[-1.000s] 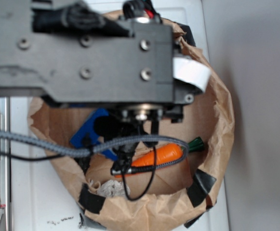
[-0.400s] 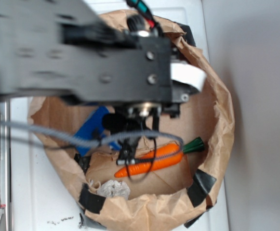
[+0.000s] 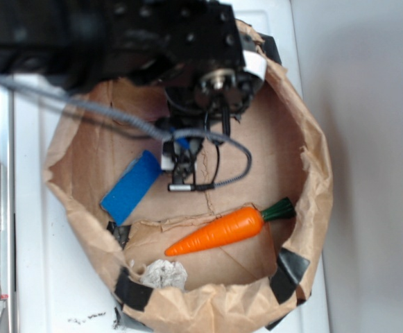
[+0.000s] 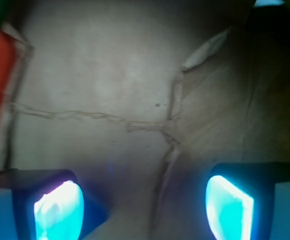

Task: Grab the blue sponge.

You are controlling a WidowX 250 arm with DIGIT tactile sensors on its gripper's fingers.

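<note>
Exterior view: my gripper [image 3: 182, 161] hangs spread wide and empty just beside the blue sponge [image 3: 132, 186], which lies by the paper bag's [image 3: 319, 166] left wall, long axis diagonal.

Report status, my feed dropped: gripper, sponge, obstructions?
Gripper open, empty, over brown paper bin floor. Flat bright blue rectangular sponge beside it, ungrasped. Orange plastic carrot lies apart; path clear.

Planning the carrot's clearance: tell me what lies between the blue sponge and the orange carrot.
In the exterior view, only brown paper lies between the blue sponge and the carrot: the bag's floor with a raised fold edge. No other object sits there.
</note>
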